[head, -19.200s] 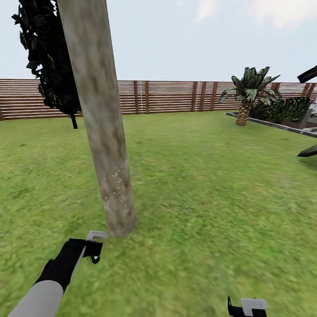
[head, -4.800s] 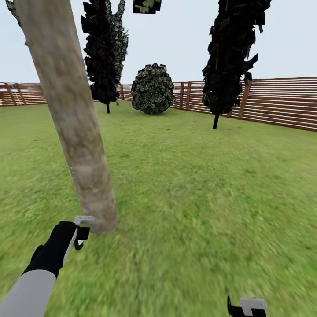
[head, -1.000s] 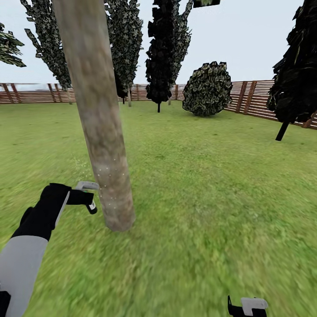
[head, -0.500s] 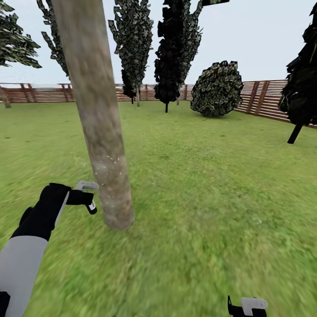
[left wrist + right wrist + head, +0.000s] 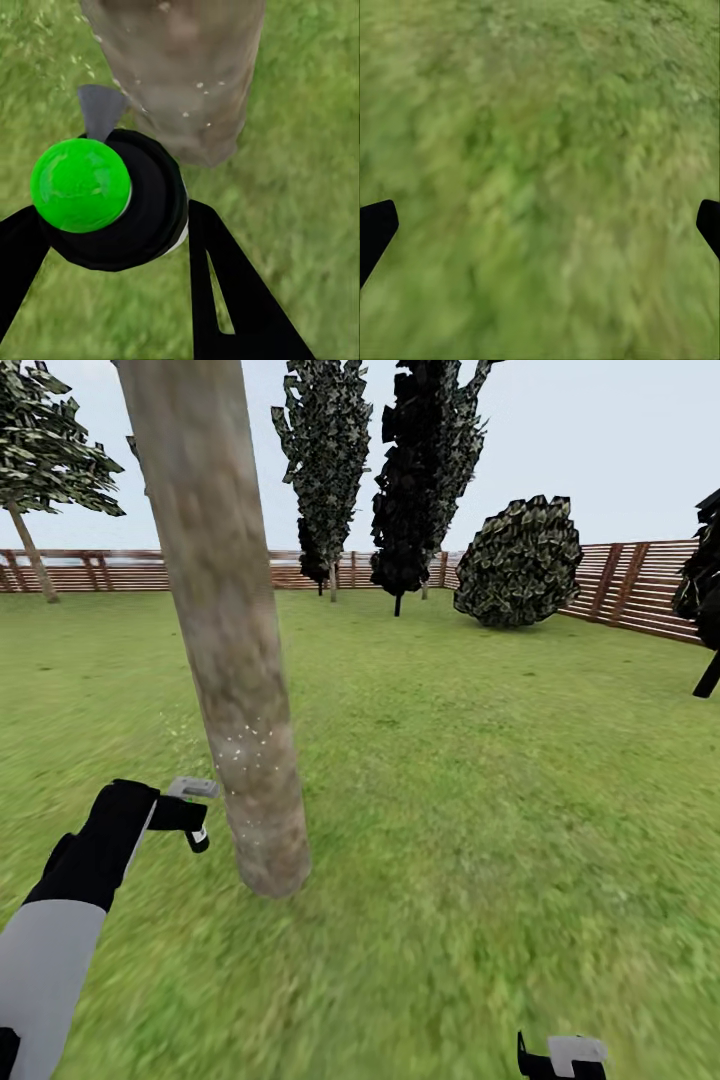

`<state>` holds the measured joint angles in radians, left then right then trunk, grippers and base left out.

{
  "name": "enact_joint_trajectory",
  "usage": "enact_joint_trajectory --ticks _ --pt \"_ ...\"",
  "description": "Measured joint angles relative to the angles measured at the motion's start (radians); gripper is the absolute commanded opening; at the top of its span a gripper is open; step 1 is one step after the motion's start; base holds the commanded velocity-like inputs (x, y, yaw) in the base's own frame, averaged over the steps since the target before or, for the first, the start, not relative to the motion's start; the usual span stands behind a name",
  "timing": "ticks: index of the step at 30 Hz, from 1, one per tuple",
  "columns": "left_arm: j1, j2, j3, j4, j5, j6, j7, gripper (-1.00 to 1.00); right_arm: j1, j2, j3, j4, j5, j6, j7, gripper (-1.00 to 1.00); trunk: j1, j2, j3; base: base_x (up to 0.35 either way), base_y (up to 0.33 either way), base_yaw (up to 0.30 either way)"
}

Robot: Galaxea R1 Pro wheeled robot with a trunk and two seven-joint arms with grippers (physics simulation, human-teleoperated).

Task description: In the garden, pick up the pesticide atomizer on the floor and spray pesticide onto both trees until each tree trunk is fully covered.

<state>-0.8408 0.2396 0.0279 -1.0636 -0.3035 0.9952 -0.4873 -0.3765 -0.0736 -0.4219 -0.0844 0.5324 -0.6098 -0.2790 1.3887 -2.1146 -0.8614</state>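
A thick grey-tan tree trunk (image 5: 225, 630) rises from the grass right in front of me. A patch of white pesticide specks (image 5: 247, 745) dots its lower part. My left gripper (image 5: 190, 822) hangs just left of the trunk base, shut on the pesticide atomizer (image 5: 112, 199). In the left wrist view the atomizer is a black round body with a bright green cap, and its grey nozzle (image 5: 101, 109) points at the speckled trunk (image 5: 187, 67). My right gripper (image 5: 560, 1057) sits low at the picture's bottom edge, open over bare grass (image 5: 540, 180).
Grass floor (image 5: 480, 760) spreads all around the trunk. A brown slat fence (image 5: 640, 585) rings the back. Dark narrow trees (image 5: 425, 470), a round bush (image 5: 520, 565) and a leafy tree (image 5: 45, 450) at far left stand near the fence.
The head view has swung, so the background trees and bush have slid to the right. The speck patch on the trunk now sits slightly higher. My left gripper stays beside the trunk.
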Motion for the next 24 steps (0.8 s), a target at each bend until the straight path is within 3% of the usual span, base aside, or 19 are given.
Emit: enact_joint_trajectory --ticks 1,3,10,20,24 --pt "0.001 -0.002 0.0 0.0 -0.03 -0.001 0.0 -1.0 0.0 0.0 0.0 0.0 0.0 0.0 0.0 1.0 0.0 0.0 0.0 0.1 -0.195 0.172" --pt "0.003 -0.002 0.002 0.0 -0.047 0.0 -0.001 -1.0 0.0 0.0 0.0 0.0 0.0 0.0 0.0 1.0 0.001 0.0 0.0 -0.079 -0.223 0.236" --pt "0.004 -0.009 0.004 0.001 -0.043 0.0 -0.003 -1.0 0.0 0.0 0.0 0.0 0.0 0.0 0.0 1.0 0.001 0.0 0.0 -0.097 -0.262 0.274" --pt "0.005 -0.032 0.005 0.006 -0.044 0.0 -0.003 -1.0 0.0 0.0 0.0 0.0 -0.001 0.0 0.0 1.0 0.0 0.0 0.0 0.05 -0.279 0.277" --pt "0.006 -0.032 0.005 0.009 -0.044 0.0 -0.003 -1.0 0.0 0.0 0.0 0.0 -0.001 0.0 0.0 1.0 0.001 0.0 0.0 0.007 -0.277 0.09"
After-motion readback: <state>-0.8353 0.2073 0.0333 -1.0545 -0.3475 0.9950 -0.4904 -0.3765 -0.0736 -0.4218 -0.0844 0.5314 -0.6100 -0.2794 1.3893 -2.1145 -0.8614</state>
